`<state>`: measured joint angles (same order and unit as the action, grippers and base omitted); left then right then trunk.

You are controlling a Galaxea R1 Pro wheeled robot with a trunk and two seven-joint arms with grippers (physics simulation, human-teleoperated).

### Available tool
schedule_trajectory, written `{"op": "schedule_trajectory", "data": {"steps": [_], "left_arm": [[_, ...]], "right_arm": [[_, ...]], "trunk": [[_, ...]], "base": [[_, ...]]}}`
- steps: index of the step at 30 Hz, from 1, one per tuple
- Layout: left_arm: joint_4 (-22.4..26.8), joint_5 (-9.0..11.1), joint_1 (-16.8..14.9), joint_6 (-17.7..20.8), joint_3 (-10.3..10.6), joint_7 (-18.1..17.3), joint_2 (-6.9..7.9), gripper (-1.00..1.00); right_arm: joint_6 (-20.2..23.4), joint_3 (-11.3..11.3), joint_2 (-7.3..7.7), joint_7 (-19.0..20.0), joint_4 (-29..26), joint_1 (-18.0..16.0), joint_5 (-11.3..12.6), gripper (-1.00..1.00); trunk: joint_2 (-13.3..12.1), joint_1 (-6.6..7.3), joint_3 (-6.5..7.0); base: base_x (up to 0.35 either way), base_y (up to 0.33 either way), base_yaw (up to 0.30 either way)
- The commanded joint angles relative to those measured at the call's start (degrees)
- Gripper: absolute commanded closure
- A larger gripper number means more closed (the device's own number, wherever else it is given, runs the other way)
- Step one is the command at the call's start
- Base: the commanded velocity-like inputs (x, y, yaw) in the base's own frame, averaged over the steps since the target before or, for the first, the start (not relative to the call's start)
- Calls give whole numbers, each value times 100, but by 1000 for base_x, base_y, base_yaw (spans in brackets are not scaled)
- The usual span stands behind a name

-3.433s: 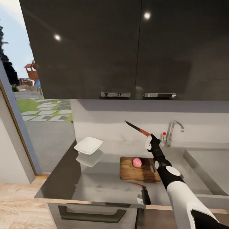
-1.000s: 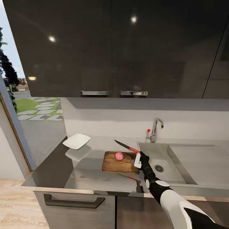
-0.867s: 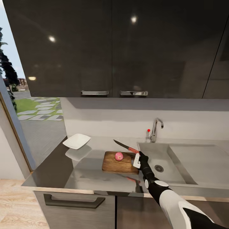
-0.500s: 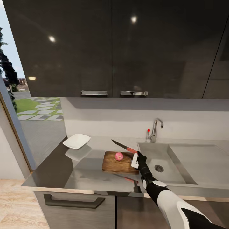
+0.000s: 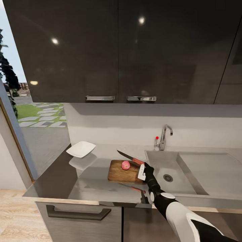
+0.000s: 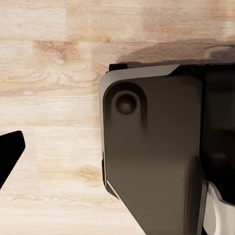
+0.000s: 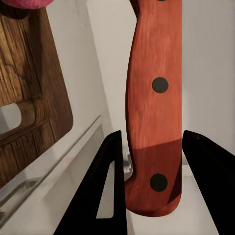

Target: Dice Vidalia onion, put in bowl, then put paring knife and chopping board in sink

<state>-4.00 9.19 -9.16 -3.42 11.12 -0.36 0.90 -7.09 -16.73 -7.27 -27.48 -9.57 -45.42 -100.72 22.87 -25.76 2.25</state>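
Note:
The pinkish-red Vidalia onion (image 5: 125, 165) sits whole on the brown chopping board (image 5: 121, 174), which lies on the grey countertop (image 5: 67, 181) just left of the sink (image 5: 158, 161). My right gripper (image 5: 142, 167) hovers at the board's right end, shut on the paring knife (image 5: 129, 158) by its red handle. The dark blade points left and away, above the board's far edge behind the onion. In the right wrist view the red handle (image 7: 154, 107) is between the black fingers (image 7: 105, 196) of the gripper (image 7: 152, 139), with the board's slot end (image 7: 29, 98) beside it. The white bowl (image 5: 81, 149) stands at the far left.
The chrome faucet (image 5: 164, 136) with its red dot stands behind the basin, and the drain (image 5: 167, 178) shows in its floor. Dark wall cabinets (image 5: 117, 50) hang overhead. A doorway to the outside opens at the left. The left wrist view looks at wooden floor (image 6: 49, 73) and a dark robot part (image 6: 152, 147).
My right gripper has carried the knife a little left and down, closer to the onion. Since 3.4 s ago the camera has shifted and the knife has come down from high over the counter.

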Motion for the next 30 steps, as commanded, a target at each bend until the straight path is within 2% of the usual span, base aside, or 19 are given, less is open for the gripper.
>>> {"op": "schedule_trajectory", "data": {"steps": [1, 30], "left_arm": [[-22, 56, -7, -36, 50, -4, -2, -100], [-22, 56, -7, -36, 50, -7, -7, -100]], "right_arm": [[-36, -49, -2, -3, 4, -2, -27, 100], [-29, -51, -2, 4, 93, -2, -18, 100]], "trunk": [[4, -2, -2], [4, -2, -2]], "base": [[0, 0, 0], [0, 0, 0]]}}
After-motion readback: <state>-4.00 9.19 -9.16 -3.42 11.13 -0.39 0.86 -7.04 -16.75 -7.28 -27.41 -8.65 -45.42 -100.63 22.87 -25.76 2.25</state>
